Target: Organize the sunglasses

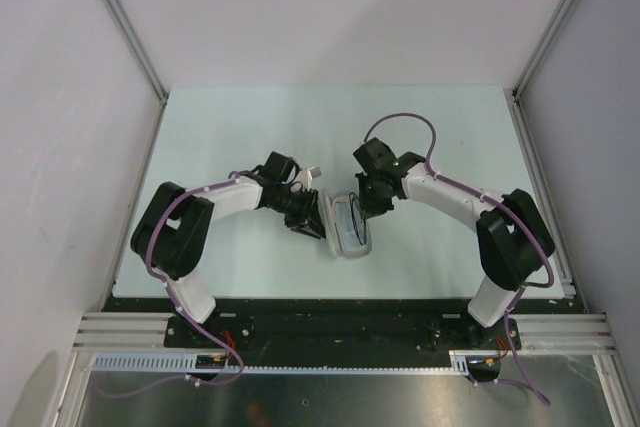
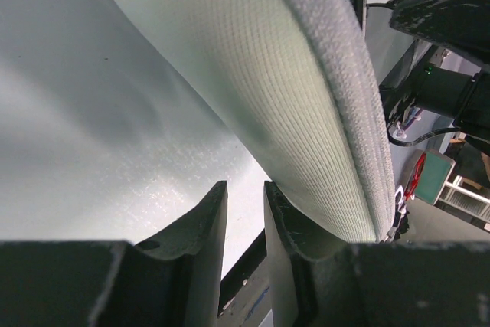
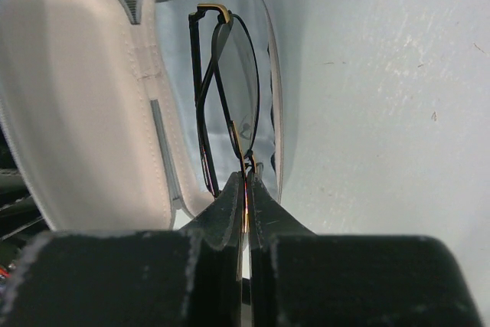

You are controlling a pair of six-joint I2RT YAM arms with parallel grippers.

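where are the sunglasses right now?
Right wrist view: the sunglasses are pinched in the right pincer, partly inside the open case, which sits near the middle of the top view.

Pale beige woven case (image 2: 291,97); blk-wire sunglasses (image 3: 230,74), gold tips

no legible text, no labels, no numbers
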